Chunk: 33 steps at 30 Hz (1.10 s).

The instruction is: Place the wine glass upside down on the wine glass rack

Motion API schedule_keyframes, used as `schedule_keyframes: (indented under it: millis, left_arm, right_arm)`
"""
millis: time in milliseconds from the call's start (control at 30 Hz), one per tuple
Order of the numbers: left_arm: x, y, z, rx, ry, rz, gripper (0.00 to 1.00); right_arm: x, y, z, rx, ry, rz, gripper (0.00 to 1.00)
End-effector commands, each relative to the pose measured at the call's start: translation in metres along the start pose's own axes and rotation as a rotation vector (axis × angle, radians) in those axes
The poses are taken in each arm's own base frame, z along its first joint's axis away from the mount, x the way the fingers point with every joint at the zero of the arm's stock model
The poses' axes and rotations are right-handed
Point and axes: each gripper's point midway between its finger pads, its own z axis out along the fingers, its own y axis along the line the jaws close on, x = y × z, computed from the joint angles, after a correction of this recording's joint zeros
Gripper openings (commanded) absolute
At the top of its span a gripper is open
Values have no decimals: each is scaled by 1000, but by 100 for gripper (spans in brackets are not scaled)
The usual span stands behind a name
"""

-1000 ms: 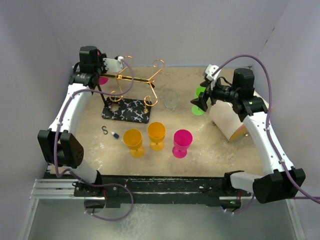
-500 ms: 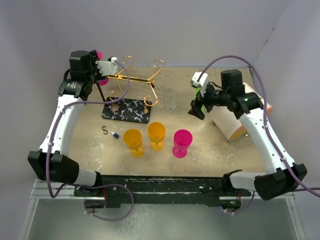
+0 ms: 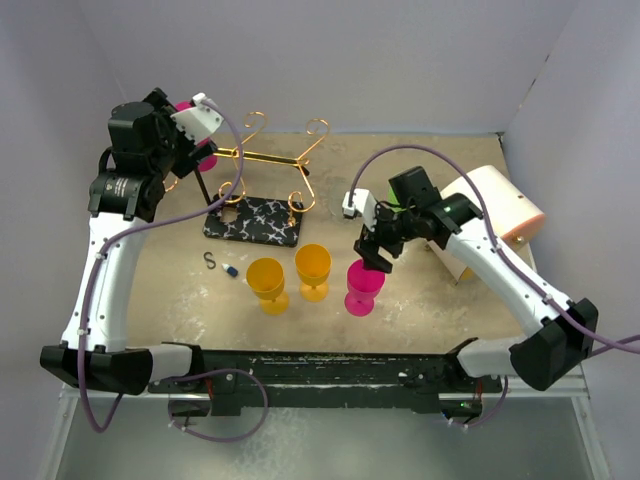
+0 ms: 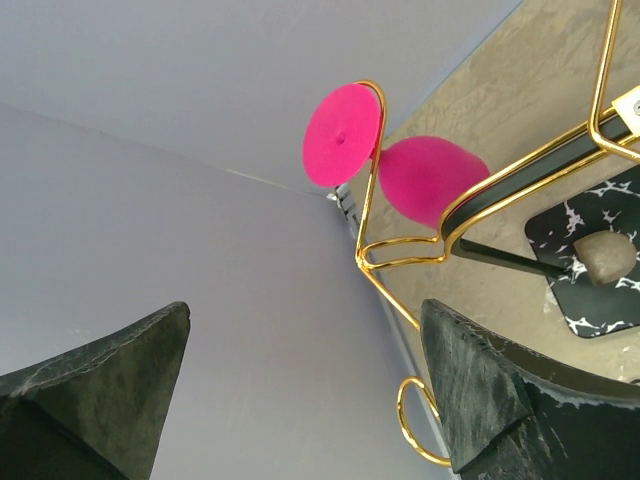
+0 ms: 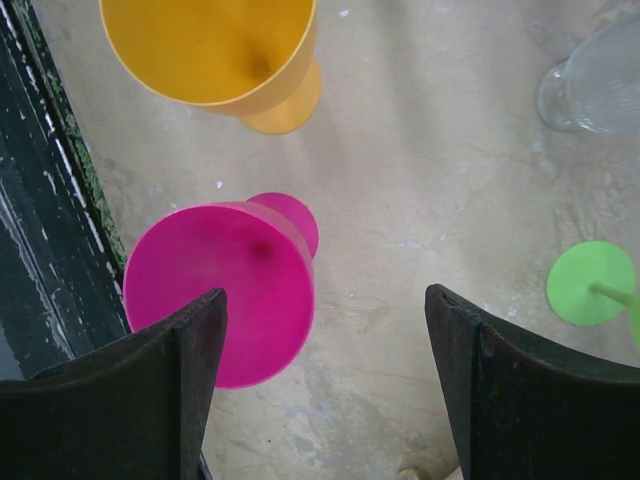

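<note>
The sandy table (image 3: 440,300) is closed in by pale walls at 9, 12 and 3 o'clock, and a black rail runs along its 6 o'clock edge. The wine glass rack (image 3: 255,220) stands toward 11 o'clock, its gold arms reaching almost to the corner of the walls, so there is little room there. At the rack's 10 o'clock arm a pink wine glass (image 4: 430,178) hangs upside down, foot on top and caught in the wire.

The left gripper (image 4: 305,310) sits raised beside that corner, jaws spread wide with nothing between them, apart from the hung glass.

Toward 6 o'clock, near the rail, stand two yellow glasses (image 3: 267,278) and a second pink glass (image 3: 365,280), upright in a row with open floor at 3 o'clock of them. The right gripper (image 5: 325,295) hangs over this second pink glass, jaws apart and holding nothing. Its rim lies under one finger, and I cannot tell whether they touch. A clear glass (image 5: 595,80) and a green glass foot (image 5: 590,283) lie further off.
</note>
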Motion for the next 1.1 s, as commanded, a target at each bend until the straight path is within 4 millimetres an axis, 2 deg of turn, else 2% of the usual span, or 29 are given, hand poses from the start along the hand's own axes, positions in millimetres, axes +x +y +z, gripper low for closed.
schedule_keyframes:
  millis: [0,167,333,533,700,767,933,1067]
  left_arm:
    - [-11,6,-6,-19,-41,-108,99]
    - [-13,5,-8,-14,-53,-127,99]
    - [-14,4,-11,-10,-60,-129,99]
    - [-18,2,-12,3,-77,-146,99]
    - [-22,4,-13,-6,-94,-185,99]
    - [-24,6,-13,-12,-102,-194,99]
    - [-30,12,-17,-33,-133,-207,99]
    - [-36,18,-20,-50,-151,-237,99]
  right_arm:
    - [13,5,13,-8,71,-12,81]
    - [24,1,27,0,121,11,70]
    - [28,3,31,-6,141,10,55]
    - [33,6,31,-16,157,3,26]
    - [30,7,20,-3,149,-30,0]
    - [28,10,13,-1,141,-31,0]
    - [27,-7,-10,138,141,-85,0]
    - [22,-20,-37,232,105,-98,0]
